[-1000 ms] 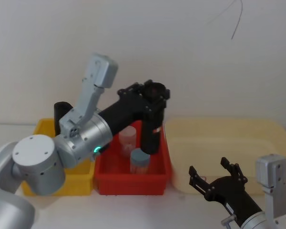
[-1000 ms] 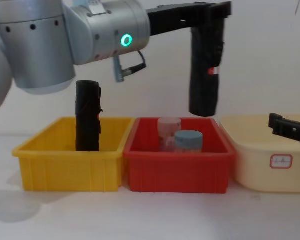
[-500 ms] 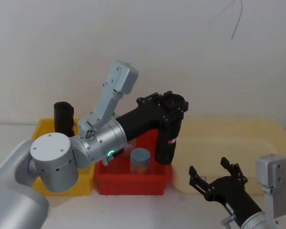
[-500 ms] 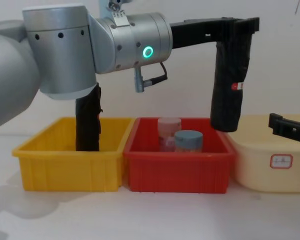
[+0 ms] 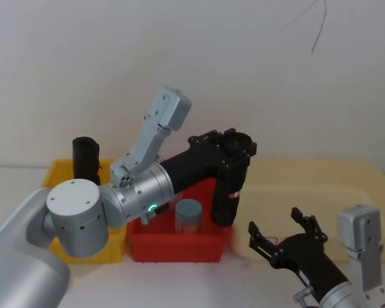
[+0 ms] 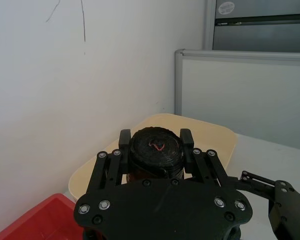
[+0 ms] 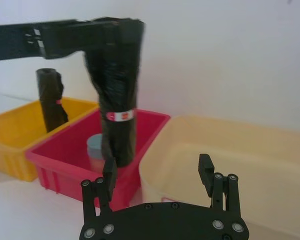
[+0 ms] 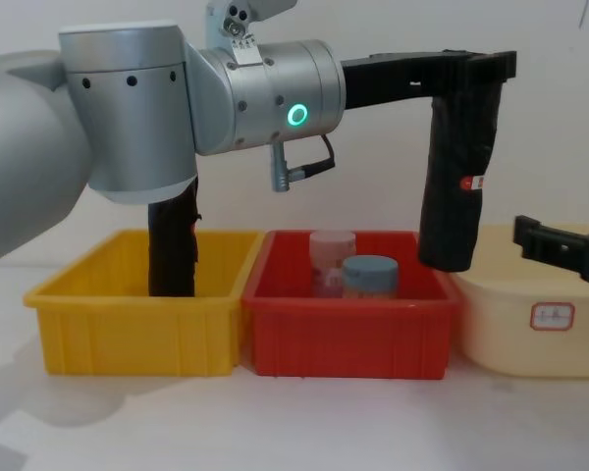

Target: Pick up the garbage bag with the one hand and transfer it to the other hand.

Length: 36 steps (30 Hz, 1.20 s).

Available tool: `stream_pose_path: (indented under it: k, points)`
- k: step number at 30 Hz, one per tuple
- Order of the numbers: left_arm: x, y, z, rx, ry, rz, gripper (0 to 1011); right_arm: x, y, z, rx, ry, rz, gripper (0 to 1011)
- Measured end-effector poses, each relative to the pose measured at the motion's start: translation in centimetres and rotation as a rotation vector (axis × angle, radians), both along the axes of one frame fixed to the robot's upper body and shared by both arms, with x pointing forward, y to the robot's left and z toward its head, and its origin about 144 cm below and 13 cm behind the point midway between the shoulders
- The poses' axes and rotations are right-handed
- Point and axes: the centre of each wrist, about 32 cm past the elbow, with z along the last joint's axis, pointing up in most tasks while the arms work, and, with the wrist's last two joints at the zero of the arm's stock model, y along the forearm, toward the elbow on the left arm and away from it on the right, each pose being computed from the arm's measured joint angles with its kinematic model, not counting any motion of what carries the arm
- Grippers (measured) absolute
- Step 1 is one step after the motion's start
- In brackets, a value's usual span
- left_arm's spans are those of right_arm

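The garbage bag [image 5: 226, 192] is a tall black roll with a small red-and-white sticker on its side. It hangs upright in the air over the right end of the red bin [image 8: 344, 334]. My left gripper [image 5: 234, 146] is shut on the roll's top end, and in the left wrist view its fingers [image 6: 186, 137] clamp both sides of the roll [image 6: 156, 150]. My right gripper [image 5: 277, 224] stands open, low and to the right of the bag, apart from it. In the right wrist view the bag [image 7: 117, 90] hangs ahead of that gripper's [image 7: 157, 167] spread fingers.
A yellow bin [image 8: 128, 334] on the left holds another black roll [image 8: 172, 245]. Two jars [image 8: 370, 277] stand in the red bin. A cream tub [image 8: 540, 324] sits to the right, below my right gripper. A white wall runs behind.
My left arm has carried the bag rightward, from over the red bin's middle to its right end. My right gripper has edged slightly left toward it.
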Motion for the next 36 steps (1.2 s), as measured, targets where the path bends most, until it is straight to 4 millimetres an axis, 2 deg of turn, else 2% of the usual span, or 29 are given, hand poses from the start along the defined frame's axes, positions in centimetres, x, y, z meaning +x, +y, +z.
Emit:
stream_pose_path:
  k: [16,36]
  points:
    - [0.2,-0.1,-0.1,0.005,0.004,-0.006,559,2.5,1.6,0.9,-0.071,-0.003,0.138,1001]
    - [0.2,-0.1,-0.2,0.007,0.006,-0.009,559,5.4,1.8,0.9,-0.046,0.024,0.099,1002]
